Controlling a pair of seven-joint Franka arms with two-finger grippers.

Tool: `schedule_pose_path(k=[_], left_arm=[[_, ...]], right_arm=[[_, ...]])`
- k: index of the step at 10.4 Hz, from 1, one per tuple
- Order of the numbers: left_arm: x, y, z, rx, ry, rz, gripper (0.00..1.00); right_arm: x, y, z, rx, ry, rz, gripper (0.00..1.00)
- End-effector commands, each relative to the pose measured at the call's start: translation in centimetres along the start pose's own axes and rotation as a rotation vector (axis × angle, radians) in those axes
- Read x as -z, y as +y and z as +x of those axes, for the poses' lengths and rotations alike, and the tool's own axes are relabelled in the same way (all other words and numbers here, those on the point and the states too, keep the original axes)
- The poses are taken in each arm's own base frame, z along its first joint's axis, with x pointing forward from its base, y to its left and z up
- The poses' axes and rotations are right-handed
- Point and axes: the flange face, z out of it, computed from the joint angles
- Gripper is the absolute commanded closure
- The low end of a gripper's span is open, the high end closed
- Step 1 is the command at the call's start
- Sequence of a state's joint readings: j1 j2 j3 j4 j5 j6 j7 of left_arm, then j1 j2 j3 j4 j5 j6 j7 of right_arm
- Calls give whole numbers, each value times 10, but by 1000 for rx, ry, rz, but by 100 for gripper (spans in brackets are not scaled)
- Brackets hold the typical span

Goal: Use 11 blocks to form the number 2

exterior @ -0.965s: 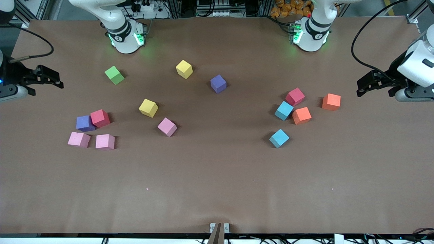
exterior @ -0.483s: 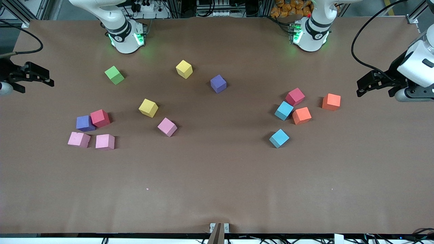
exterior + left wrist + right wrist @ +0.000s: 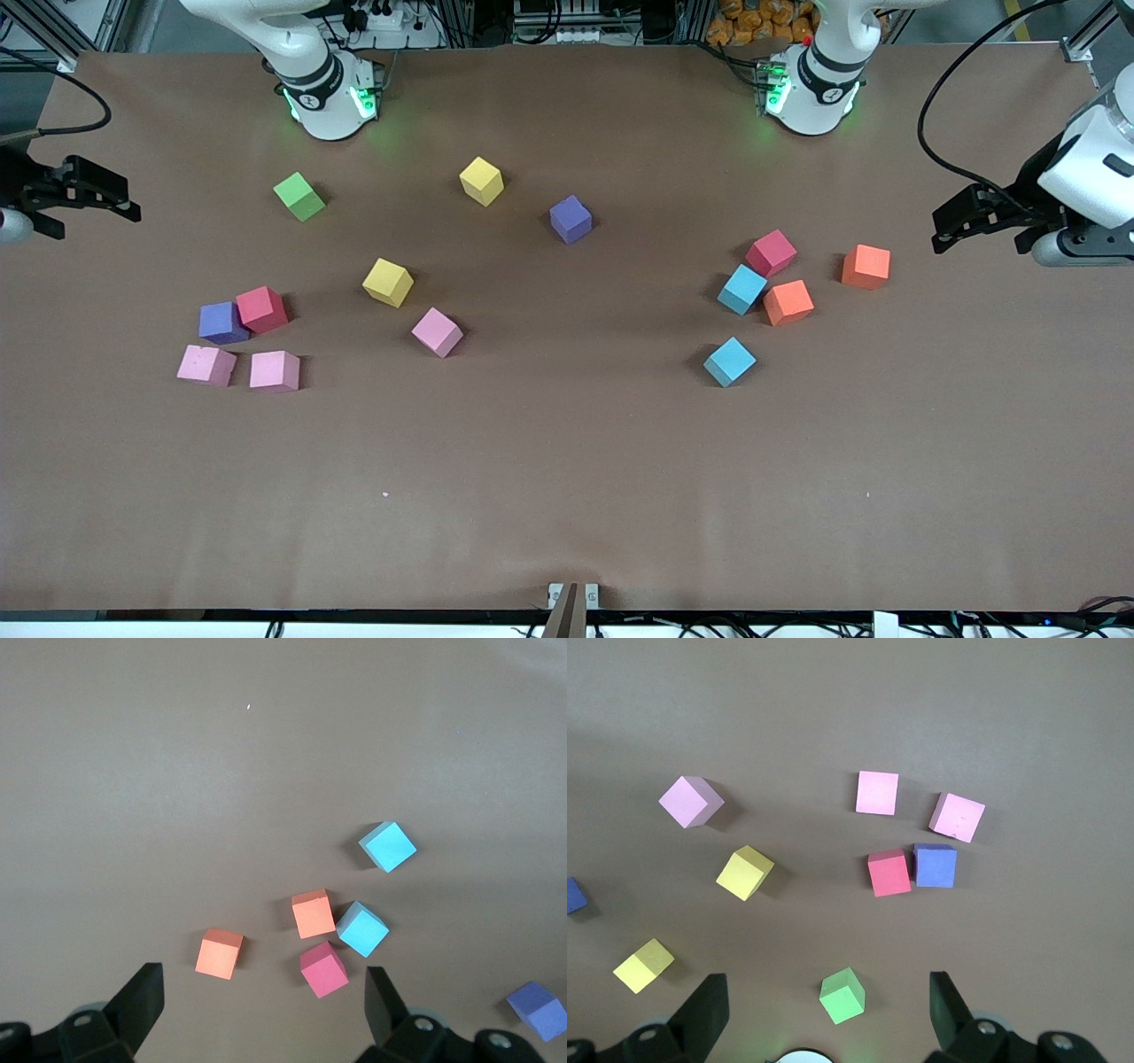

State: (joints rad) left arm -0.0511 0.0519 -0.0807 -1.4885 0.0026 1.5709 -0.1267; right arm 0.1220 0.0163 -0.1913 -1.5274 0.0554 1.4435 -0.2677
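Both jaws wide open, empty, left gripper [image 3: 941, 232], right gripper [image 3: 131, 206], matte cube blocks [image 3: 438, 332] scattered, brown paper-covered table [image 3: 567, 496]

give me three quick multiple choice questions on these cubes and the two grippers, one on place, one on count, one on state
1. The green cube lies toward:
A. the right arm's end
B. the left arm's end
C. the table's middle

2. How many pink cubes?
A. one
B. three
C. five

3. The left gripper and right gripper are:
A. both open, holding nothing
B. both shut on cubes
C. one holding a cube

Answers: 1 A, it sits near the right arm's base. 2 B, two side by side and one apart. 3 A, fingers spread in both wrist views, every cube on the table.
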Motion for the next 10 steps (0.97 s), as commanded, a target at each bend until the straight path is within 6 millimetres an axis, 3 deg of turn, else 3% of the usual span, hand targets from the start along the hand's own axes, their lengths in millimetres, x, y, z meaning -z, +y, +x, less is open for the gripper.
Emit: schedule_pose_path(k=[1, 2, 3, 5, 6, 7, 9, 10], left_arm=[[-1, -7, 6, 25, 1, 1, 0], [-20, -19, 15, 53, -34, -15, 0], [-27, -18, 18, 85, -48, -26, 0], [-69, -4, 30, 130, -128, -23, 0], [-81, 19, 24, 120, -162, -20, 0], [-100, 55, 13, 111, -208, -13, 0], [-144, 146, -19, 84, -294, 25, 0], [-158, 191, -33, 94, -306, 37, 0]], right_arm=[[13, 9, -2, -4, 26, 1, 0], [16, 9, -5, -3, 28, 2, 0], [16, 17, -7, -18, 29, 4, 0], [15, 25, -9, 19, 27, 12, 0], [8, 28, -6, 65, 15, 13, 0], [1, 31, -3, 86, 1, 18, 0], [-3, 18, 5, 99, 12, 57, 0], [-19, 10, 19, 109, 1, 107, 0]])
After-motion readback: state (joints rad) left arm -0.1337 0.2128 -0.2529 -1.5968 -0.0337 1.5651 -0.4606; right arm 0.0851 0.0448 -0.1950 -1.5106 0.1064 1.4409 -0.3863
